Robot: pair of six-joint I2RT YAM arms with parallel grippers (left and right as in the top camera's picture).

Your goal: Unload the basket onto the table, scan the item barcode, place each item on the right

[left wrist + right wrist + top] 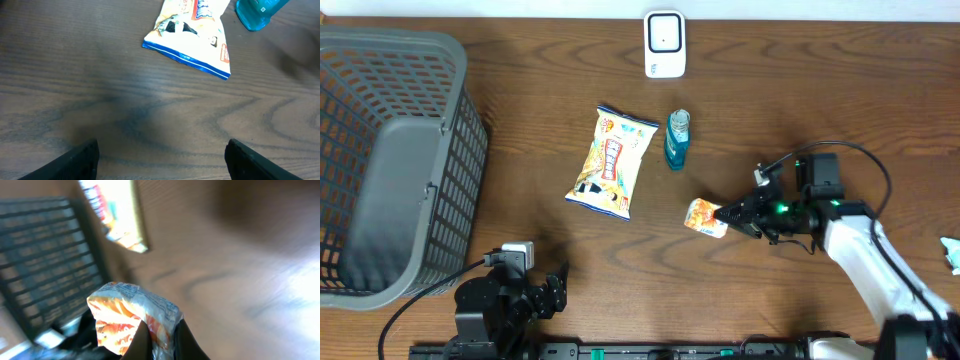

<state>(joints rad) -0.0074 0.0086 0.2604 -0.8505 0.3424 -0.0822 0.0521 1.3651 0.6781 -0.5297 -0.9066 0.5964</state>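
Overhead, we read from the left: a grey basket (390, 160) sits at the table's edge, probably for finished goods. Our left claw (552, 288) rests spread and empty near the front edge, out of the way. A snack bag (612, 160) lies flat mid-table, the white scanner (665, 45) stands at the far side, and a blue bottle (677, 138) lies just below it. Further right, our right claw (724, 213) is clenched on the small orange packet (703, 217), pinching one end so that its printed faces are free to show. The table (840, 70) is dark wood grain, and a pale strip runs along its far edge.
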